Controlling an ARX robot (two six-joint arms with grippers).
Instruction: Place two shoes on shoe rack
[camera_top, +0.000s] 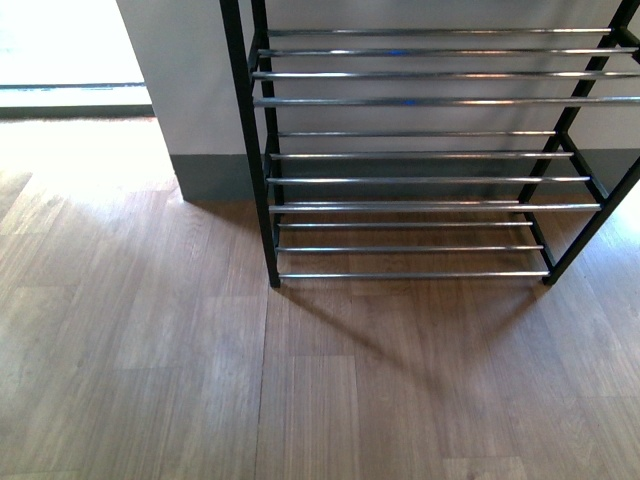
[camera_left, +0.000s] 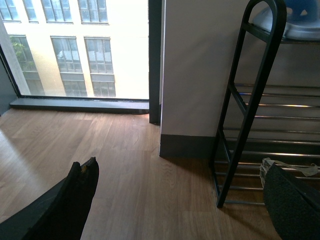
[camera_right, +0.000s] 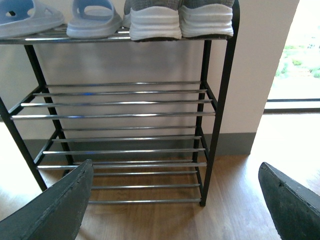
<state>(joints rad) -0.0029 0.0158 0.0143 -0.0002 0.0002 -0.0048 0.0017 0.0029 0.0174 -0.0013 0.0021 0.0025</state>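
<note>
The shoe rack (camera_top: 430, 155) stands against the wall, with black side frames and chrome bars; its lower tiers hold nothing. In the right wrist view the rack (camera_right: 120, 115) carries on its top tier a pair of grey knit sneakers (camera_right: 180, 20) with white soles and, beside them, a pair of pale blue slides (camera_right: 60, 17). The left wrist view shows the rack's end frame (camera_left: 252, 100) and a pale blue slide (camera_left: 295, 20) on top. My left gripper (camera_left: 185, 200) is open above the floor. My right gripper (camera_right: 175, 200) is open in front of the rack, holding nothing.
Wood-look floor (camera_top: 200, 380) stretches in front of the rack. A white wall section with a grey skirting (camera_top: 190, 100) stands left of the rack, and a floor-level window (camera_left: 75, 50) lies beyond it. Neither arm shows in the front view.
</note>
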